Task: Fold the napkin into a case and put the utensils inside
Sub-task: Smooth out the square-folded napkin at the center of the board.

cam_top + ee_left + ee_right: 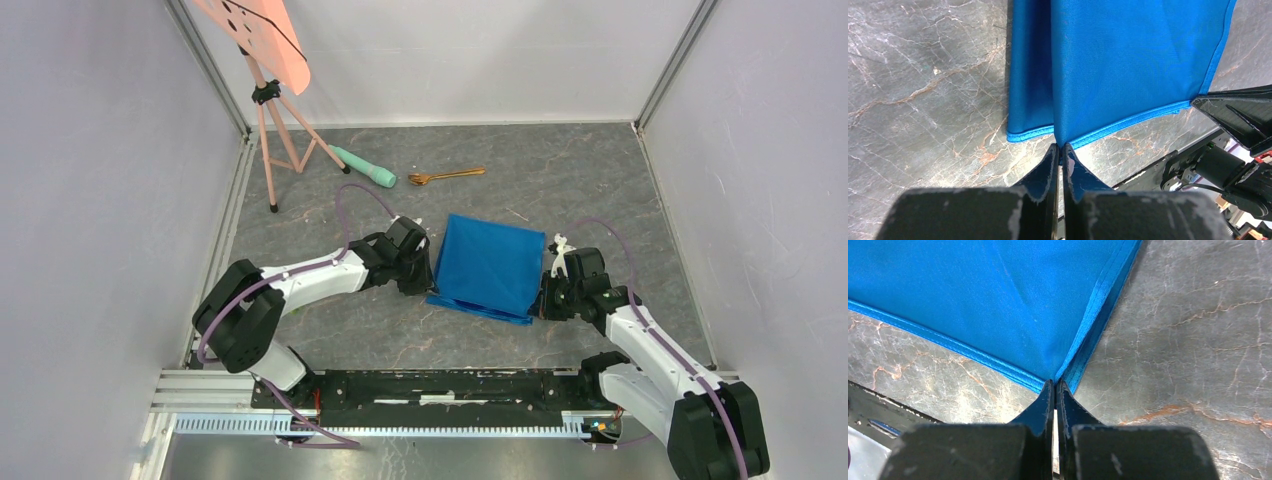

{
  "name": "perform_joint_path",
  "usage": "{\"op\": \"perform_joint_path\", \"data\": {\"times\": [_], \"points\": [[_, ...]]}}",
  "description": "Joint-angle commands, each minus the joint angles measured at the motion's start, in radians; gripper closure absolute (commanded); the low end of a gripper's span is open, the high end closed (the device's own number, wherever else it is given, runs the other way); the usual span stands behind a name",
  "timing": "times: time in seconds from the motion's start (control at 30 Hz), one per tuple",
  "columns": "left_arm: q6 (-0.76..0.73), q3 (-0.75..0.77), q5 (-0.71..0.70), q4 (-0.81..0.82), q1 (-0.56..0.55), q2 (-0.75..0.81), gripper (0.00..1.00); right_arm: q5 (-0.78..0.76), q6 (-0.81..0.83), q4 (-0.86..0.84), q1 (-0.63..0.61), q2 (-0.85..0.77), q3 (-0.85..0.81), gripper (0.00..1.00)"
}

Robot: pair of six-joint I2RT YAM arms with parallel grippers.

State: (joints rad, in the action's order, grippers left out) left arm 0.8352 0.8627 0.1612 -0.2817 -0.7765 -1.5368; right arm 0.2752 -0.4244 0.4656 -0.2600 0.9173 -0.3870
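- Left wrist view: left gripper (1059, 146) is pinched tight on a hemmed corner of the napkin (1128, 60), a soft blue weave lying in layers ahead of the tips.
- Right gripper (1054, 382) likewise clamps the other near corner, seemingly so both can lift one edge together for a fold.
- Utensils (447, 176), thin and copper-gold, lie well beyond the cloth on the veined grey table (600, 180).

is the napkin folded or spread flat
Folded over: the napkin lies doubled, one hemmed layer showing beneath the top one.
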Motion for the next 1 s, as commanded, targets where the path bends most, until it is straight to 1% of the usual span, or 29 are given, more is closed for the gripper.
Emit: {"op": "perform_joint_path", "data": {"times": [0.0,0.47,0.87,0.97], "points": [[-0.055,0.002,-0.030,-0.026,0.001,0.032,0.98,0.018,-0.008,0.018,0.002,-0.014,-0.039,1.00],[-0.071,-0.007,-0.055,-0.022,0.006,-0.034,0.97,0.037,-0.022,-0.078,0.001,0.026,0.031,1.00],[-0.080,-0.011,-0.075,-0.040,0.009,-0.044,0.97,0.055,-0.021,-0.097,0.000,0.043,0.045,1.00],[-0.081,-0.011,-0.085,-0.051,0.010,-0.042,0.96,0.061,-0.019,-0.102,0.000,0.044,0.047,0.97]]}}
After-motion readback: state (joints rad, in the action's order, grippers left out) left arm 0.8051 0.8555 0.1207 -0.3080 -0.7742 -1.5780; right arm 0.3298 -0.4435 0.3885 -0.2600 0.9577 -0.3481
